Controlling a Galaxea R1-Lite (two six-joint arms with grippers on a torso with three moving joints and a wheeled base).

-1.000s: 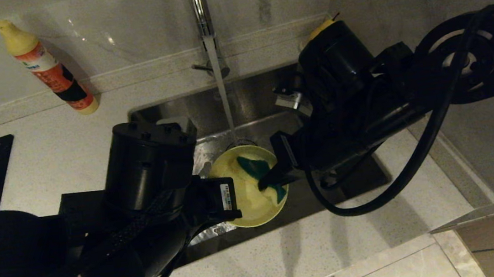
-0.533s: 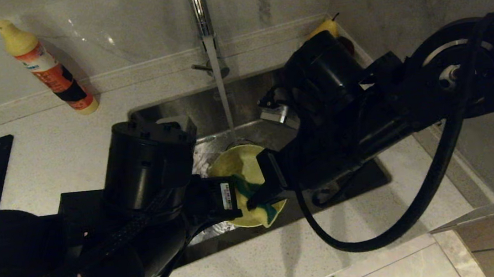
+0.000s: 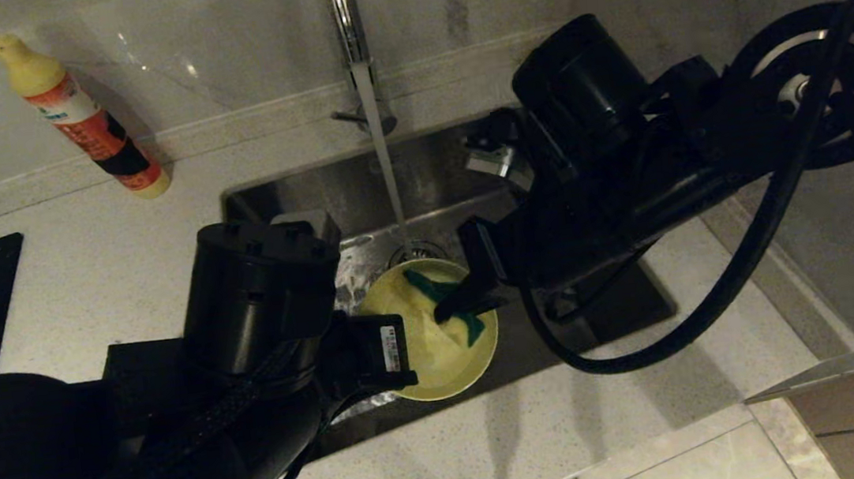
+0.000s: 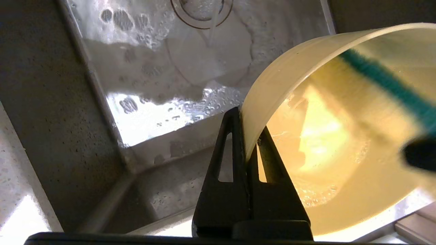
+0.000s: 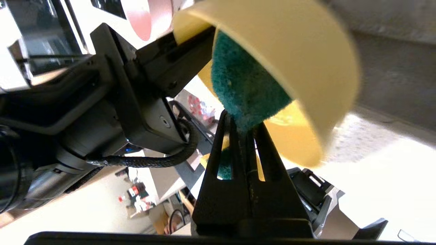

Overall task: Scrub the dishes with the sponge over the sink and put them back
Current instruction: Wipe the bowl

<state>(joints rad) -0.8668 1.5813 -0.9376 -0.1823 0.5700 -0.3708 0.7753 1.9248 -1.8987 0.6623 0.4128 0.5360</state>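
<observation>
Yellow round plastic bowl (image 3: 438,341) over steel sink (image 3: 358,191), tilted, mouth facing right gripper (image 3: 454,308).
Left gripper (image 4: 248,143) clamps its rim; right pinches green-faced sponge (image 3: 441,293) inside, long axis along bowl wall.

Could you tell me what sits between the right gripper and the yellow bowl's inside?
The sponge, pinched by the right gripper against the yellow bowl; right wrist view.

One yellow bowl (image 3: 438,341), one sponge (image 3: 441,293), one sink (image 3: 437,183) — one bottle (image 3: 85,117), two grippers.
</observation>
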